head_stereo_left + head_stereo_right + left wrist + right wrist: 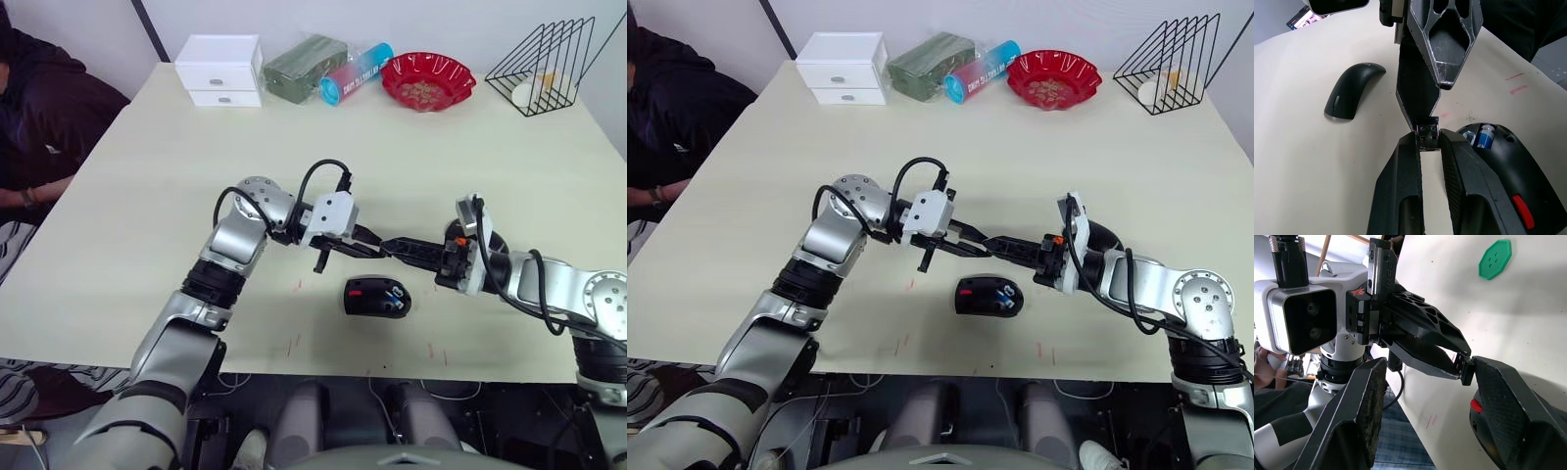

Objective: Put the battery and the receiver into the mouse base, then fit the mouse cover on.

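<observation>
Receiver [1428,135] sits pinched in the left gripper [1428,142], just above the mouse base [377,297]; right gripper [1425,377] gapes around it.

Head stereo overhead; wrist cameras close.

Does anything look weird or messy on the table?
Nothing is spilled or broken. The black oval mouse base lies open with the white-and-blue battery showing inside, and its plain black curved cover lies apart on the cream table.
</observation>
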Tool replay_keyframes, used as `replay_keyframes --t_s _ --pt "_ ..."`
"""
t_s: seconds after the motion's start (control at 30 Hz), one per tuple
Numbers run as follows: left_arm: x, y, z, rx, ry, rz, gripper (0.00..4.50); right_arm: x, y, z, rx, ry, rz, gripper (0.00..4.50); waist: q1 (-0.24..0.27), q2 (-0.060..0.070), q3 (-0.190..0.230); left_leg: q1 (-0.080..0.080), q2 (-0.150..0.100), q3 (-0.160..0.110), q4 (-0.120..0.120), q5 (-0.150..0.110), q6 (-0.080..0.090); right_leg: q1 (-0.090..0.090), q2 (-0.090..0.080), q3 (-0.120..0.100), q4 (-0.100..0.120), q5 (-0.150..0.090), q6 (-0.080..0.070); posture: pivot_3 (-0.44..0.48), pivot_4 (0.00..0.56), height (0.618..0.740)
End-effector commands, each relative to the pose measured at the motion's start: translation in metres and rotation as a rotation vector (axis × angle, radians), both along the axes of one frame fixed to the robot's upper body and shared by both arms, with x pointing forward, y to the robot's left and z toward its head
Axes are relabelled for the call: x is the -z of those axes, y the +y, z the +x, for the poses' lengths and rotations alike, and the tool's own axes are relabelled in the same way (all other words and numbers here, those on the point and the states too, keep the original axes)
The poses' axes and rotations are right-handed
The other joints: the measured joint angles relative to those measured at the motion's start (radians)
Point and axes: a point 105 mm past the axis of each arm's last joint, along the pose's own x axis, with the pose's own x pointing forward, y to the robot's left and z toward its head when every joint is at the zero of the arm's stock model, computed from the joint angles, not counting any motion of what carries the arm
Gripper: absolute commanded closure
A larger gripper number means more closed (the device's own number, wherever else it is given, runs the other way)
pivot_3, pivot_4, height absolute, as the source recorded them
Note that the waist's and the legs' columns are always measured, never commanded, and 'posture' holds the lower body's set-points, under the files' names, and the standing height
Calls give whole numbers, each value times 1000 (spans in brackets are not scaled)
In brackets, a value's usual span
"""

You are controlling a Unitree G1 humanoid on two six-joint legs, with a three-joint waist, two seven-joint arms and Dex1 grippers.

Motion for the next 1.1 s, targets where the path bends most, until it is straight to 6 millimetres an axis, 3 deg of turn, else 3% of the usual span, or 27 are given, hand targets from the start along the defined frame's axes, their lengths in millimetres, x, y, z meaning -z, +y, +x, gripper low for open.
replay_keyframes --t_s 0.03,0.97,1.07,1.1 --pt "-3 -1 1 5 -20 -12 4411 -10 5 -9 -43 -37 30 1571 0 0 0 0 0 0 0 0 0 0 0 0 0 0 0 0 150 740" --pt "2 -1 -3 24 -16 1 4411 -10 6 -5 -13 -30 39 1571 0 0 0 0 0 0 0 0 0 0 0 0 0 0 0 0 150 740" --pt "2 -1 -3 23 -17 -1 4411 -11 6 -4 -10 -30 40 2371 0 0 0 0 0 0 0 0 0 0 0 0 0 0 0 0 150 740" --pt "1 -1 -2 22 -17 -2 4411 -11 7 -4 -9 -30 39 2904 0 0 0 0 0 0 0 0 0 0 0 0 0 0 0 0 150 740"
